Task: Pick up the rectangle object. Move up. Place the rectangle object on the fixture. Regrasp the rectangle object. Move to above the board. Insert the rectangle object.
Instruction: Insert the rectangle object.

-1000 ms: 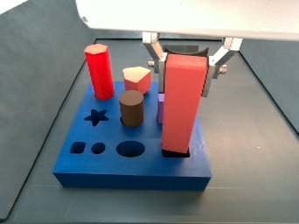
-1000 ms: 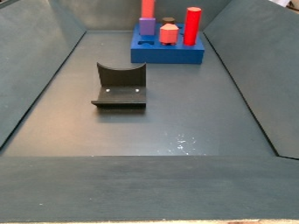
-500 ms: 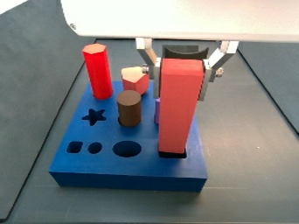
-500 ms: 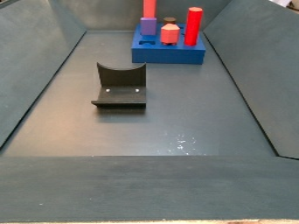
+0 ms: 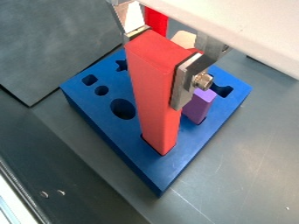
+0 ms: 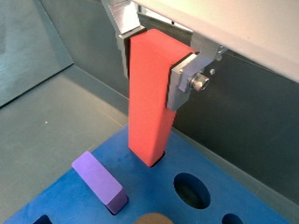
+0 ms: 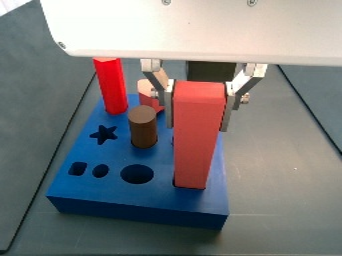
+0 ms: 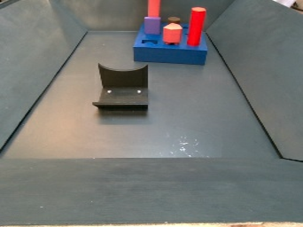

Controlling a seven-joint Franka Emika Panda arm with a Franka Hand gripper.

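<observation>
The gripper is above the blue board and is shut on the rectangle object, a long salmon-red block held upright. Its silver fingers press on the upper part of two opposite sides of the block, as both wrist views show. The block's lower end stands in a hole near the board's edge. The fixture stands bare on the floor, well away from the board. The gripper itself is out of that side view.
On the board stand a bright red hexagonal post, a brown cylinder and a pink piece. A short purple block sits beside the held block. Star, round and small holes are open. Grey walls ring the floor.
The gripper has moved sideways a little with the block in it. The block's lower end now hides the dark opening.
</observation>
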